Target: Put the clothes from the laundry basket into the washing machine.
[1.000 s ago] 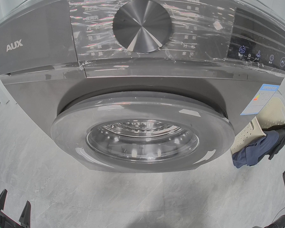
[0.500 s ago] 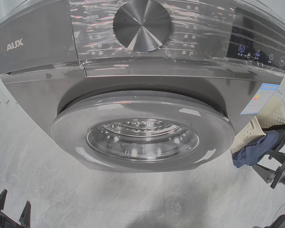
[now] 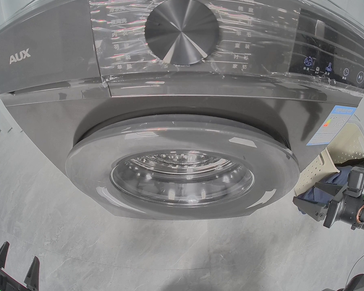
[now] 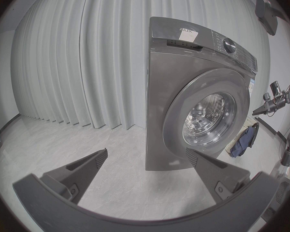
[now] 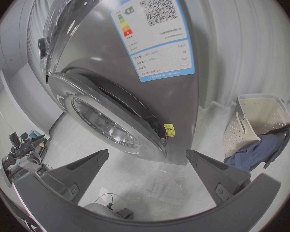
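Grey floor (image 3: 109,239), clothes (image 5: 251,152) near right pincer (image 3: 305,193)

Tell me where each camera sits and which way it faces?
Head view: on the head, facing down at the shut door of the washing machine; left gripper and right gripper at the edges.
Left wrist view: left wrist, facing the machine from the robot's left; own open fingers in front.
Right wrist view: right wrist, close by the machine's right corner; own open fingers in front.
Shared: all show the door, laundry basket and blue clothes.
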`<state>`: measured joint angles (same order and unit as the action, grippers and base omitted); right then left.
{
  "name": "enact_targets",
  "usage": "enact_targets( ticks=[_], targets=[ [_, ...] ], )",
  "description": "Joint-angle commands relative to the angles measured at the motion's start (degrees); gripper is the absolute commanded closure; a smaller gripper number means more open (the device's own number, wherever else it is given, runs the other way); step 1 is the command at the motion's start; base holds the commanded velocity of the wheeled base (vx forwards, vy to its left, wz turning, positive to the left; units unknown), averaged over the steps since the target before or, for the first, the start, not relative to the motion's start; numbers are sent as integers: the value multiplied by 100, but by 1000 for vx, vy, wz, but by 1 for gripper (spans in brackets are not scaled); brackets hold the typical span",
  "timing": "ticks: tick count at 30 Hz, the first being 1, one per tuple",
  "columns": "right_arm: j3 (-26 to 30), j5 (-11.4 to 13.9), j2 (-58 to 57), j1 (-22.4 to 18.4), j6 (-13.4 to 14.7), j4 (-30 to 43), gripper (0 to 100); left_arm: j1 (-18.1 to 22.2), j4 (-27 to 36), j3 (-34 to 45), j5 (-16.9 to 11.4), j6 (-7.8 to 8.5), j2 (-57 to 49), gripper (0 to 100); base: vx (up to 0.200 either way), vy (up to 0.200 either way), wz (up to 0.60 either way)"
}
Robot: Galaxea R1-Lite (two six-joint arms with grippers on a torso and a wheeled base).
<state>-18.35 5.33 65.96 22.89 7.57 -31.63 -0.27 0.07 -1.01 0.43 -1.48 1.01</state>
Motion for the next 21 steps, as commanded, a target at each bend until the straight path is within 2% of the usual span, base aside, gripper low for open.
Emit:
enact_targets(
  ticks=[1,11,17,21],
  targets=[
    [-116,-32,294,31,-45,-1,0,0,1,92,1,-2,-66,0,0,0,0],
    [-363,-23,611,119,-28,-45,0,0,-7,92,1,-2,-66,0,0,0,0],
    [-442,-32,1217,409,-63,-730,0,0,1,92,1,-2,-66,0,0,0,0],
    [-442,-76,1507,453,-71,-1126,0,9,1,92,1,-2,-66,0,0,0,0]
  ],
)
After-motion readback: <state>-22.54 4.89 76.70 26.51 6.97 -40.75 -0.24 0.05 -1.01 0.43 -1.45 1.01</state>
